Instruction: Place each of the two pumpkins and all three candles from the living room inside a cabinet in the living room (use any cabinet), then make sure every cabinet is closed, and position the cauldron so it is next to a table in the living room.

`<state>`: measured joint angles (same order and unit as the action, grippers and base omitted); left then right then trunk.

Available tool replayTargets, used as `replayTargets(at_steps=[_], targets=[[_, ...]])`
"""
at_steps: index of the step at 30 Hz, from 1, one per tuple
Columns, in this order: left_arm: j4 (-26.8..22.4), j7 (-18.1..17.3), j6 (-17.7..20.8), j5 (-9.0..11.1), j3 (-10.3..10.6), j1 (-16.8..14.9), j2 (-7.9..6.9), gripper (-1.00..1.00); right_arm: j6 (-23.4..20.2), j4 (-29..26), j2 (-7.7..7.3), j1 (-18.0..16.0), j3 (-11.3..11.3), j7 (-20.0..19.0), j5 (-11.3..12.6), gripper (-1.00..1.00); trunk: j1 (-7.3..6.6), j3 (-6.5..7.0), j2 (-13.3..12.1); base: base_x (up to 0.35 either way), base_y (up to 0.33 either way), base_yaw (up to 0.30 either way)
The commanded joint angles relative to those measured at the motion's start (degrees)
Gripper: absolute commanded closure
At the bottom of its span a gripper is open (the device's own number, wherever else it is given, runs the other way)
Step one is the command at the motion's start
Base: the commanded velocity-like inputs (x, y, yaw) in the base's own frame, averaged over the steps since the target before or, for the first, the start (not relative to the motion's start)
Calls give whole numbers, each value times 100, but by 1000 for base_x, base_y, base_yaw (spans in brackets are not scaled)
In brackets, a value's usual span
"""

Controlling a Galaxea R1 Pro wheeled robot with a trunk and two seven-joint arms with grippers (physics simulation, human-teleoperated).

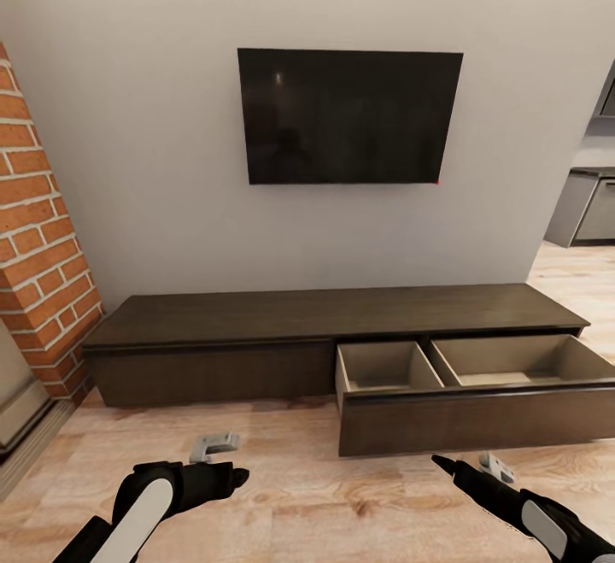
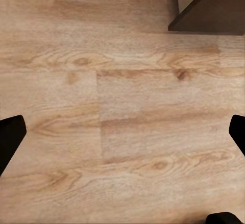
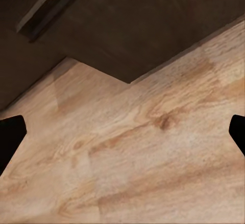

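The cabinet (image 1: 256,332) is being faced against the wall, its right drawer (image 1: 461,392) pulled out, likely awaiting items. The left pincer (image 1: 224,471) and right pincer (image 1: 465,466) are being held wide, empty.

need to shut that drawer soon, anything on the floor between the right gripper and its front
Nothing visible. Bare wood floor lies between the right gripper and the pulled-out drawer of the cabinet; the right wrist view shows the same.
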<state>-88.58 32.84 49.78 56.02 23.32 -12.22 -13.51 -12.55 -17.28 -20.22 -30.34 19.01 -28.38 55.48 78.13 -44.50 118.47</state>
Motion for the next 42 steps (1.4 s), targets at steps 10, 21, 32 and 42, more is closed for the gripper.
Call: replayTargets(at_steps=[10,21,32,42], targets=[[40,73,-172,60,32,8,-4,-100,-86,-393,-1,2,14,1147,-347,-100,-221,174,-400,0,0,0],[175,82,-274,-2,44,9,37,-100,-105,-1040,-152,2,20,2287,-520,-100,-463,371,-841,0,0,0],[183,150,-287,-21,74,9,142,-100,-861,-2517,-1017,89,14,2421,-878,-100,-704,569,-1282,0,0,0],[183,603,-502,31,84,10,155,-100,-1712,-5475,-1135,885,11,4752,-661,-100,-924,748,-1683,0,0,0]])
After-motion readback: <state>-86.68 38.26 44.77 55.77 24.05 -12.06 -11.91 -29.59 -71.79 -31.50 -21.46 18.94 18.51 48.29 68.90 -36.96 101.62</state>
